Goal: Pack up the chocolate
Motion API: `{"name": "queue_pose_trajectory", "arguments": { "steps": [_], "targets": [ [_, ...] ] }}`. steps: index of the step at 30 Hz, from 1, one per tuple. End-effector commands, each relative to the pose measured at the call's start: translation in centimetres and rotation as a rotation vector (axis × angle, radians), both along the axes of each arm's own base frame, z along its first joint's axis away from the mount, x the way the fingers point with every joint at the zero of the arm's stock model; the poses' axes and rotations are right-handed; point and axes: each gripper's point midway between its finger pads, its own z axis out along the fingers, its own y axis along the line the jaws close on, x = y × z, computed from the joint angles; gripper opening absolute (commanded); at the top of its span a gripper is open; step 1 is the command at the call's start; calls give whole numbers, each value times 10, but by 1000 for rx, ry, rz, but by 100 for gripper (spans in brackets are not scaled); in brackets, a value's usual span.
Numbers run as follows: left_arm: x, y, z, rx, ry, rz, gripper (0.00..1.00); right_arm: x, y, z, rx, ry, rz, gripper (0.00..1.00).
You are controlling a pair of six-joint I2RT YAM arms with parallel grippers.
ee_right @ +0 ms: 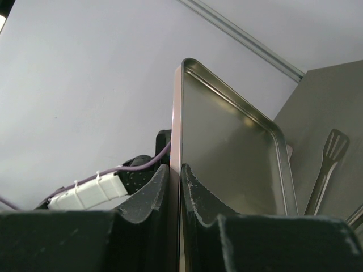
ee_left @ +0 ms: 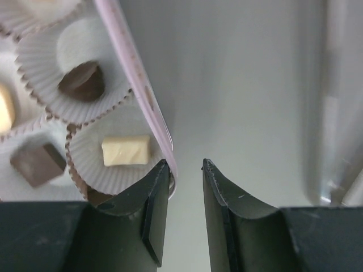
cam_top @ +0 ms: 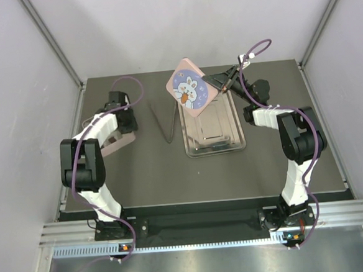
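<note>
The chocolate lies in white paper cups inside the pink tin (ee_left: 136, 73): a dark brown piece (ee_left: 83, 82), a cream piece (ee_left: 125, 151) and a mid brown piece (ee_left: 37, 164). My left gripper (ee_left: 184, 165) is open at the tin's near corner, with the pink rim against the inner face of its left finger and a gap to the other. From above, the tin (cam_top: 116, 143) sits at the left under the left gripper (cam_top: 128, 126). My right gripper (cam_top: 214, 81) is shut on the edge of the rabbit lid (cam_top: 190, 87), held tilted in the air; the right wrist view shows the lid's metal underside (ee_right: 227, 153) clamped in that gripper (ee_right: 180, 167).
A steel tray (cam_top: 214, 140) lies in the middle of the dark table, below the raised lid. Metal tongs (cam_top: 162, 122) rest between the tin and the tray, and their end (ee_right: 326, 164) shows in the right wrist view. Grey walls close in three sides.
</note>
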Motion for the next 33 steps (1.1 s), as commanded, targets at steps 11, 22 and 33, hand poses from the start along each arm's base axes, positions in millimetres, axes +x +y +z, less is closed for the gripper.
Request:
{"name": "queue_pose_trajectory", "arguments": {
  "steps": [11, 22, 33],
  "targets": [
    [9, -69, 63, -206, -148, -85, 50, -19, 15, 43, 40, -123, 18, 0],
    [13, -127, 188, -879, -491, -382, 67, -25, 24, 77, 263, -73, 58, 0],
    [5, -156, 219, -1184, -569, -548, 68, -37, 32, 114, 310, -119, 80, 0]
  ]
}}
